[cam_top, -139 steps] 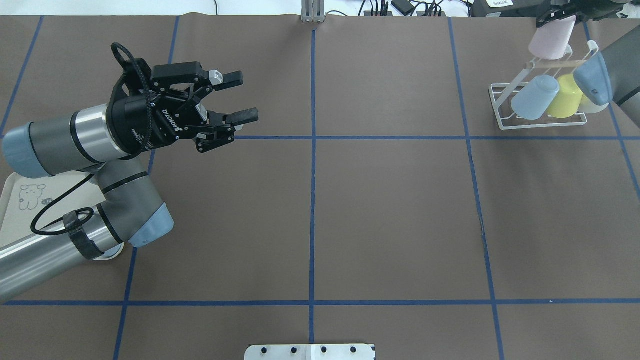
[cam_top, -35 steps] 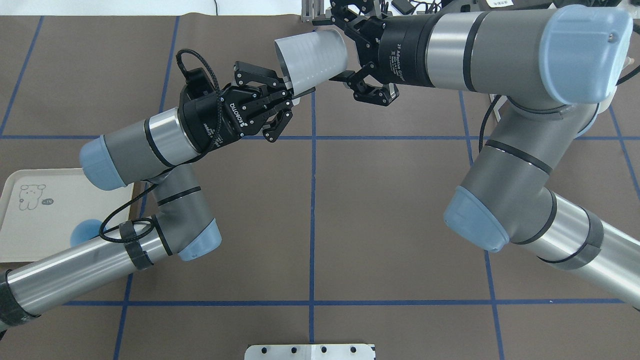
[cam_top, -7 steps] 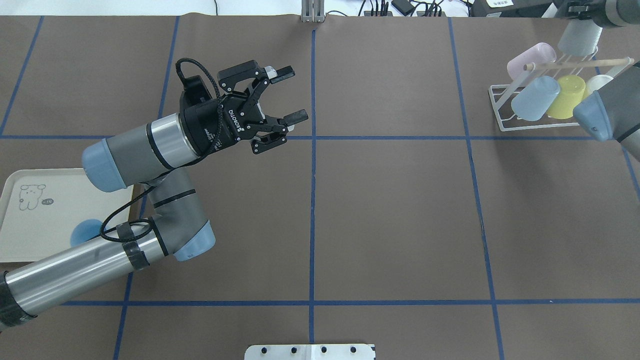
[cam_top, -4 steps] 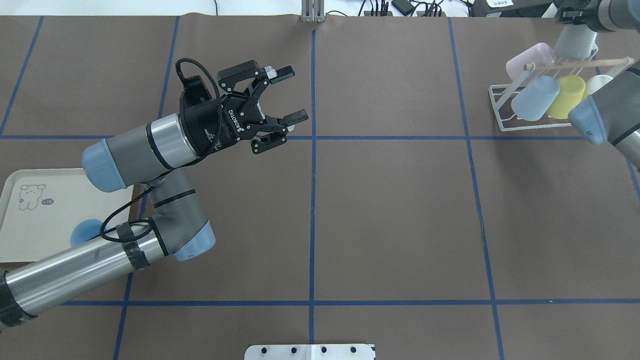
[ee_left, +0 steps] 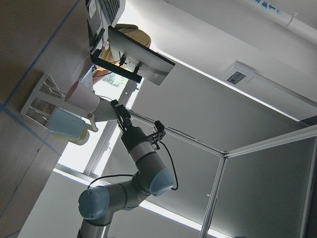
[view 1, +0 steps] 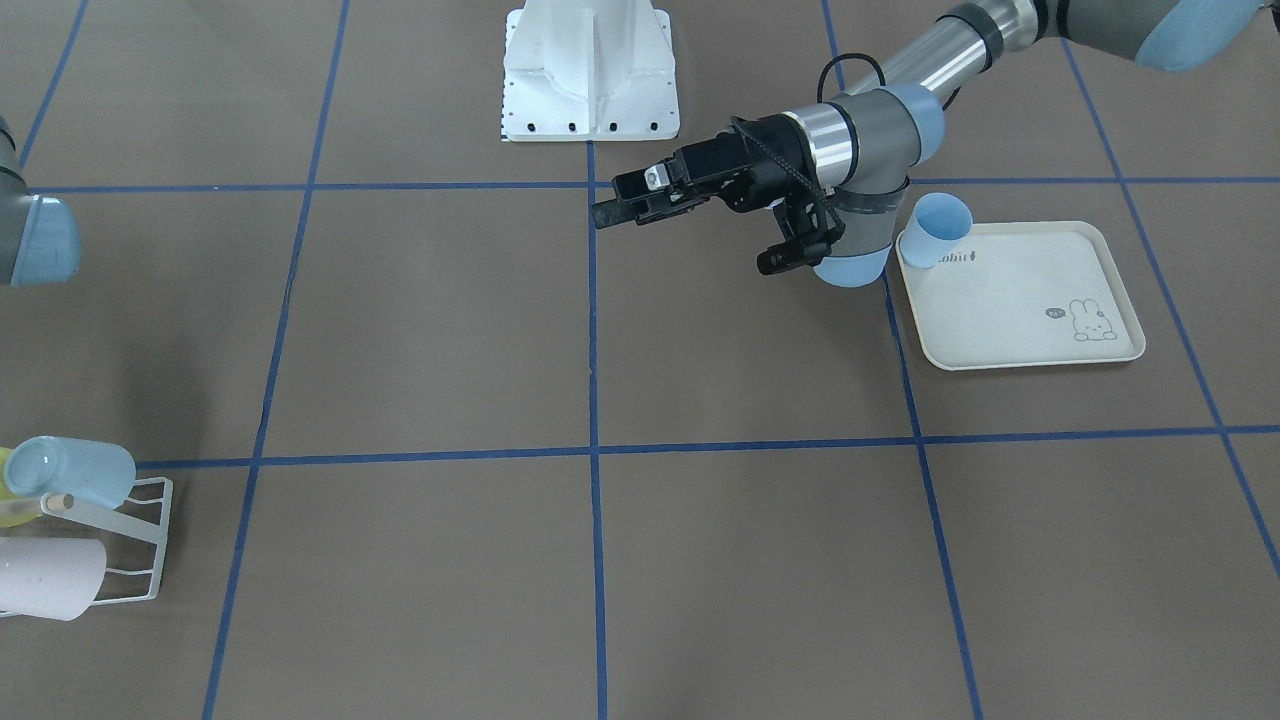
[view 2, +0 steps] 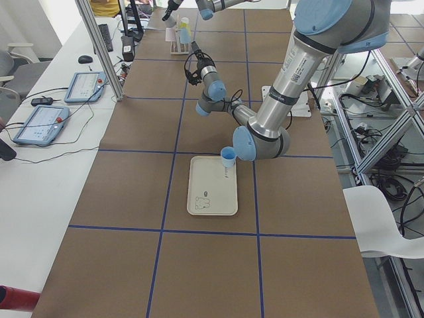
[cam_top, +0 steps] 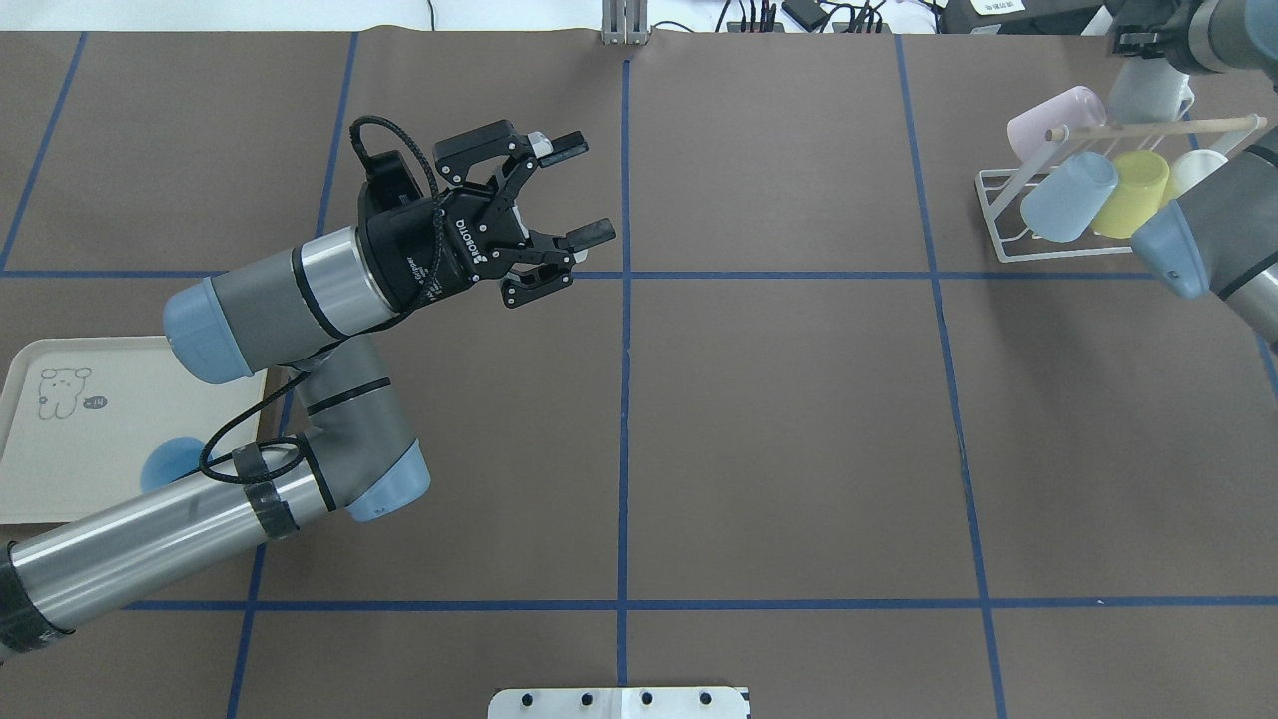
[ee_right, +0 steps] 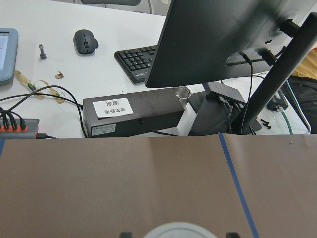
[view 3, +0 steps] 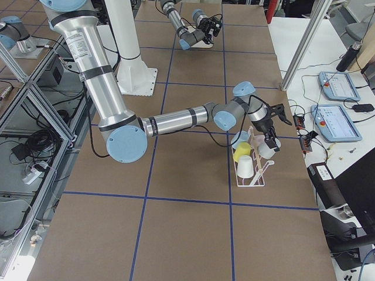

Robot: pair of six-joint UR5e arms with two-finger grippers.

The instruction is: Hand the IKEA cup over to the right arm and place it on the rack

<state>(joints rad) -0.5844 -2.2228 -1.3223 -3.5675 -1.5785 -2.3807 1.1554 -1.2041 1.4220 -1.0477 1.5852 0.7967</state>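
As your right tool [cam_top: 1146, 55] clamps the IKEA cup [cam_top: 1148, 92] over the corner rack [cam_top: 1028, 172], four cups [cam_top: 1068, 195] hang there.
Left tool [cam_top: 584, 190] gapes, well apart; one blue cup [view 1: 942, 222] at the tray's [view 1: 1020, 300] rim.

**Table [view 3: 187, 234]:** brown, with a blue tape grid. We logged a white base plate [view 3: 139, 79] at 10 o'clock.

**Right arm [view 3: 176, 120]:** near and large. It stretched from 9 o'clock toward 3 o'clock.

**Right gripper [view 3: 276, 127]:** it hung over the rack [view 3: 252, 184], with the pale grey cup [view 3: 265, 151] at its 6 o'clock. We could not tell whether it gripped the cup.

**Rack contents:** a pale blue cup [view 3: 239, 139], a yellow cup [view 3: 241, 153] and a whitish cup [view 3: 245, 168], ranked toward 6 o'clock.

**Left arm [view 3: 184, 32]:** far and small, at 12 o'clock. We noted the left gripper [view 3: 215, 23] with its fingers apart.

**Side desk [view 3: 293, 41]:** white, at 3 o'clock. It bore two tablets [view 3: 335, 85] and a dark bottle [view 3: 350, 57].
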